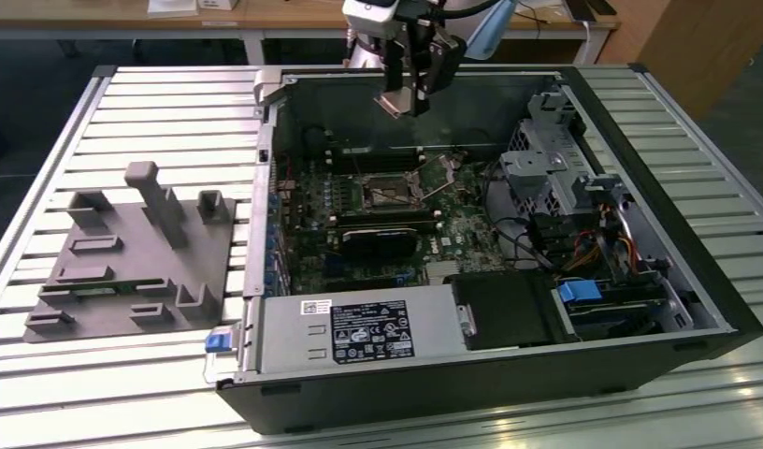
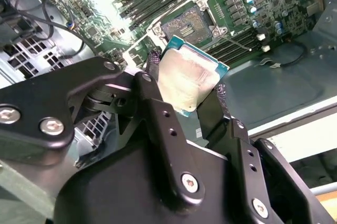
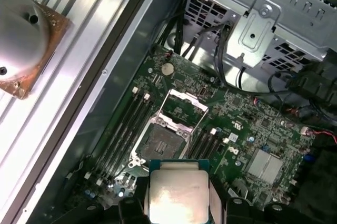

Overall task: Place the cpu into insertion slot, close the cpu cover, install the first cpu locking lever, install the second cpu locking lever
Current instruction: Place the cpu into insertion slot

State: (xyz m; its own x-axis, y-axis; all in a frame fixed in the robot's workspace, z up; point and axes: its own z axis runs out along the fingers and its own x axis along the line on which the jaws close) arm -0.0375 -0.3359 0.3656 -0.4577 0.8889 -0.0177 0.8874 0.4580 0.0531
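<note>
CPU (image 3: 176, 195) sits pinched by its edges in my tool (image 2: 187, 82), likely light, stiff, fragile, well clear of the insertion slot (image 3: 162, 140).

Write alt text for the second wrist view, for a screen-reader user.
The gripper holds the cpu by two opposite edges, its dull metal top facing the camera, above the open computer case. Beyond it, on the green circuit board, the insertion slot lies uncovered and empty.

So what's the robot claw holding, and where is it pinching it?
The gripper holds the cpu, pinched by two opposite edges between its fingers.
</note>
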